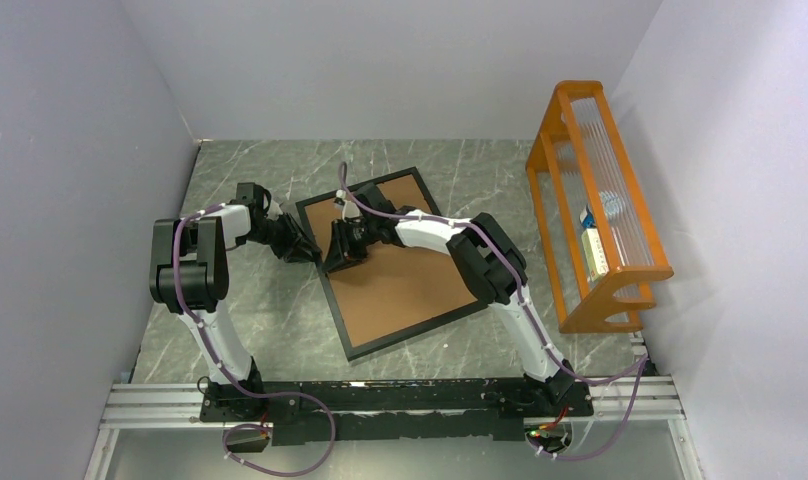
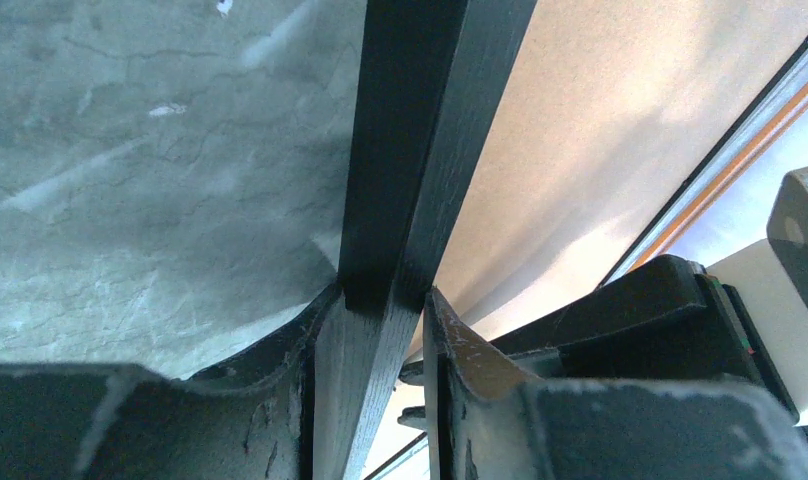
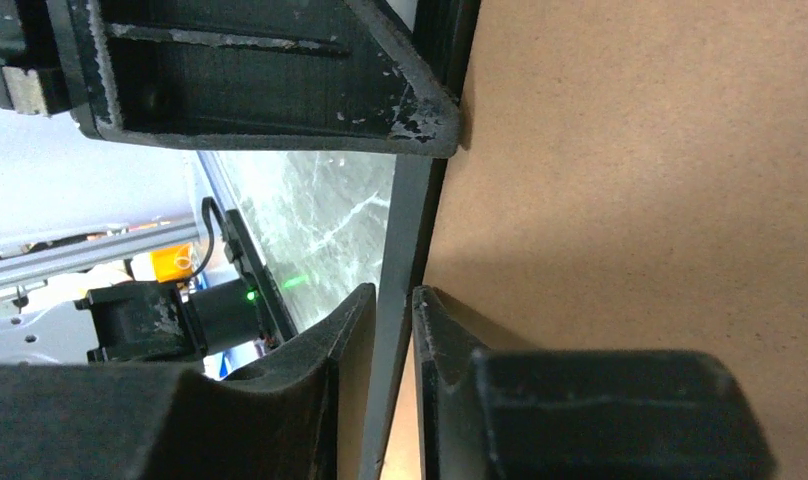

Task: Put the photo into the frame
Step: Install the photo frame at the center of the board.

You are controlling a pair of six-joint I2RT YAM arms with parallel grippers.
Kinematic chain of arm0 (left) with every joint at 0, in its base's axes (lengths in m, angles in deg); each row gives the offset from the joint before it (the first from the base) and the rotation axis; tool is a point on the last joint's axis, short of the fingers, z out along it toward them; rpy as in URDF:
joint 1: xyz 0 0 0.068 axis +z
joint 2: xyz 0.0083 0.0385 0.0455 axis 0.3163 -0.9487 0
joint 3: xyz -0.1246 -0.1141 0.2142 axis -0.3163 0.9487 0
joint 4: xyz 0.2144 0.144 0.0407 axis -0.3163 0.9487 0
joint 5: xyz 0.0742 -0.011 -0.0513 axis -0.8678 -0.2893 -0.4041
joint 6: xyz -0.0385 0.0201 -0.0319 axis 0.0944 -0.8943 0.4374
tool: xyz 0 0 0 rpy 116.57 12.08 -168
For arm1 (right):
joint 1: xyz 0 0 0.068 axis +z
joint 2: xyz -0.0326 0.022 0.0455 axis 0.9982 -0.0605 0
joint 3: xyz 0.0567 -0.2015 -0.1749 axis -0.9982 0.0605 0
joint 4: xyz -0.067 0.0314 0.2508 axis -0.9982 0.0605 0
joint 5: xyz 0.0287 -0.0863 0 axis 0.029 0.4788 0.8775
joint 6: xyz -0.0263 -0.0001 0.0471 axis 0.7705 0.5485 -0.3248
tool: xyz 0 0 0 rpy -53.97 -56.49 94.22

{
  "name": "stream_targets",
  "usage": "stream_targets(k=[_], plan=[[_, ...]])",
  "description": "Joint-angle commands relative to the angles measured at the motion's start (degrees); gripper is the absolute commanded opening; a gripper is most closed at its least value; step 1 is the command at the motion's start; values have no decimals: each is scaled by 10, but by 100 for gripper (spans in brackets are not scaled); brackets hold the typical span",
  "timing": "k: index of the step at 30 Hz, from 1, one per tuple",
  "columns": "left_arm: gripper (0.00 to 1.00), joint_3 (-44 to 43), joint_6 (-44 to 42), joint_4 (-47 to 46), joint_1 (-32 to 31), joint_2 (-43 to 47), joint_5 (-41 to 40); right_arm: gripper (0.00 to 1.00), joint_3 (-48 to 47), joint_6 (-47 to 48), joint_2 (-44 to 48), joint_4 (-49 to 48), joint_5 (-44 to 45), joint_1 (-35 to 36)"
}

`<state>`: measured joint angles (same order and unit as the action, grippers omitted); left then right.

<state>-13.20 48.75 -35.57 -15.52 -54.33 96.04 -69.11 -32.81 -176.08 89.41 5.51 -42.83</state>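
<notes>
The black frame [image 1: 418, 331] lies flat on the table at an angle, with a plain brown backing board [image 1: 400, 270] filling it. The sunflower photo does not show in any view. My left gripper [image 1: 308, 247] is shut on the frame's left bar; in the left wrist view the bar [image 2: 420, 130] runs between the fingers of this gripper [image 2: 380, 295]. My right gripper [image 1: 332, 262] reaches across the board and is closing on the same bar [image 3: 410, 220], just beside the left one; its own view shows it [image 3: 392, 295] closing on that bar.
An orange wooden rack [image 1: 600, 210] stands at the right by the wall, with small items inside. Grey walls close the table on the left, back and right. The left gripper's body [image 3: 280, 80] sits close beside the right gripper.
</notes>
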Motion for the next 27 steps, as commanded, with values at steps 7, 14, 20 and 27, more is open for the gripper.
stream_targets(k=[7, 14, 20, 27], plan=[[21, 17, -15, 40, -4, -17, -42, 7, 55, -20, 67, -138, -16, -1], [20, 16, -17, 41, -5, -16, -44, 5, 43, -35, 56, -152, -45, 0], [20, 18, -15, 40, -5, -16, -43, 5, 18, -15, 32, -100, -30, 4], [20, 17, -17, 40, -5, -16, -44, 6, -16, 11, -5, -32, -18, 7]])
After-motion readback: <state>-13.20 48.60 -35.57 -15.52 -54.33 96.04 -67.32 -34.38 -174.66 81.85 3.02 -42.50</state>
